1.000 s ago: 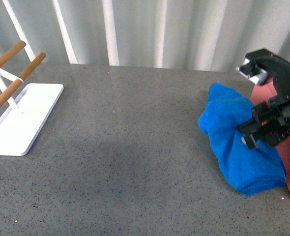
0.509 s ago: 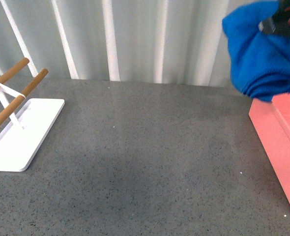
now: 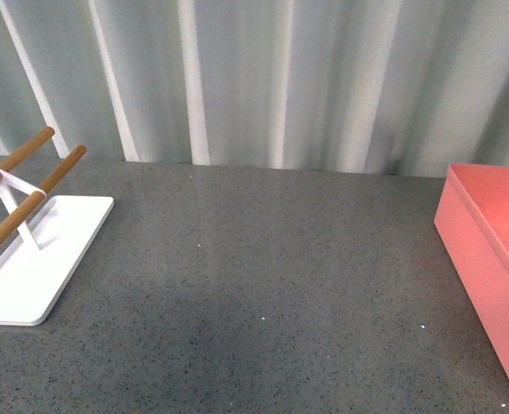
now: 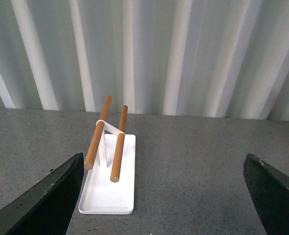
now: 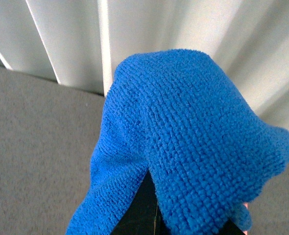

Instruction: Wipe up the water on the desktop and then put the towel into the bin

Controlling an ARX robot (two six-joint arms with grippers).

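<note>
Since half a second ago the towel [image 5: 183, 142] and right pincer have risen out of the front view. In the right wrist view the right pincer is clamped on the towel, draped over it above the desk [image 3: 263, 285]. The bin [image 3: 487, 233] stands at the desk's right edge. The left pincer [image 4: 169, 196] is spread wide, facing the white tray [image 4: 108, 193].
</note>
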